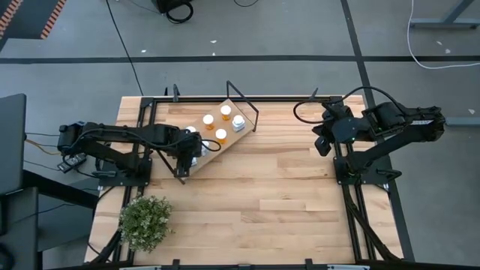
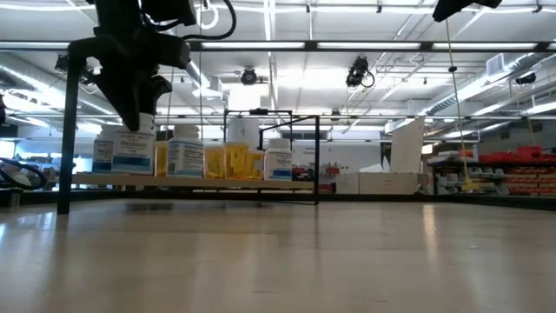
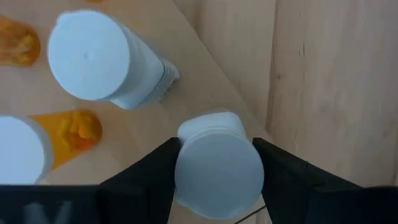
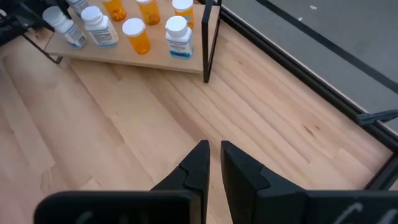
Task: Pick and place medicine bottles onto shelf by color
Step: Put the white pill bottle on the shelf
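The light-wood shelf [image 1: 196, 161] stands askew at the table's far left. On it stand orange bottles [image 1: 208, 121] and white bottles [image 1: 238, 122], all white-capped. My left gripper [image 1: 189, 147] is over the shelf's near left end, shut on a white bottle [image 3: 217, 168]. In the low view this white bottle [image 2: 132, 149] stands at the shelf's end under the left gripper [image 2: 135, 109]. A second white bottle [image 3: 93, 56] and an orange one [image 3: 71, 127] stand close by. My right gripper [image 4: 214, 163] is shut and empty, above the table's far right [image 1: 321, 142]. My left gripper pinches the white bottle by its white cap [image 3: 186, 171], one finger [image 3: 149, 177] on each side. The fingers come from above, pointing down. The bottle is upright, and in the low view its base looks level with the shelf board [image 2: 191, 181], close to the board's edge.
A small green plant [image 1: 145, 221] stands at the table's near left corner. The shelf's black wire frame [image 1: 244, 97] rises at its far end. Bare slatted tabletop [image 1: 285, 195] lies between the shelf and the right arm.
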Motion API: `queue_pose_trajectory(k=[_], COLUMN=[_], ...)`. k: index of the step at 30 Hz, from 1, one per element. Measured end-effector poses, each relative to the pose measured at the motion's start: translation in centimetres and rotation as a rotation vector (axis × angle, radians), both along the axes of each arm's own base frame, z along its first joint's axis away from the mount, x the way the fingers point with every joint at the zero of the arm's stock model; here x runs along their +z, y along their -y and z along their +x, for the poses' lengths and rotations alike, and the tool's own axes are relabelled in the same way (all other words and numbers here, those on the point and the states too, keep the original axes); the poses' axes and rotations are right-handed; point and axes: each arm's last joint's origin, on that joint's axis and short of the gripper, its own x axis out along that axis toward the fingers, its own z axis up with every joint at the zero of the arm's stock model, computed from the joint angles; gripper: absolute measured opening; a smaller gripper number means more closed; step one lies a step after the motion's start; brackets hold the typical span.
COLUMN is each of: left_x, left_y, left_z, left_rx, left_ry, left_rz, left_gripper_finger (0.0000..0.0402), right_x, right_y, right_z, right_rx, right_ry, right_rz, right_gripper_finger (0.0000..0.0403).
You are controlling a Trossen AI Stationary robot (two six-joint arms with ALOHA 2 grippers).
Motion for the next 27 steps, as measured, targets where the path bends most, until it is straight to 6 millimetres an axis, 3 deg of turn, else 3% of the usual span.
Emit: queue_pose_trajectory(k=[13,27], left_x=[-0.13,-0.04], left_y=[0.04,0.05], left_z=[-0.62,-0.81], left_rx=[0.059,0.254], left_ry=[-0.061,-0.059], left_rz=[-0.019,-0.063], left_gripper_finger=[0.0201,0.0210], right_x=[0.01,0.02], right_y=[0.01,0.03], right_z=[0.00,0.00], right_rx=[0.016,0.028], right_ry=[-0.009,-0.018], right_rz=[-0.018,-0.038], right_gripper_finger=[0.0047,0.0047])
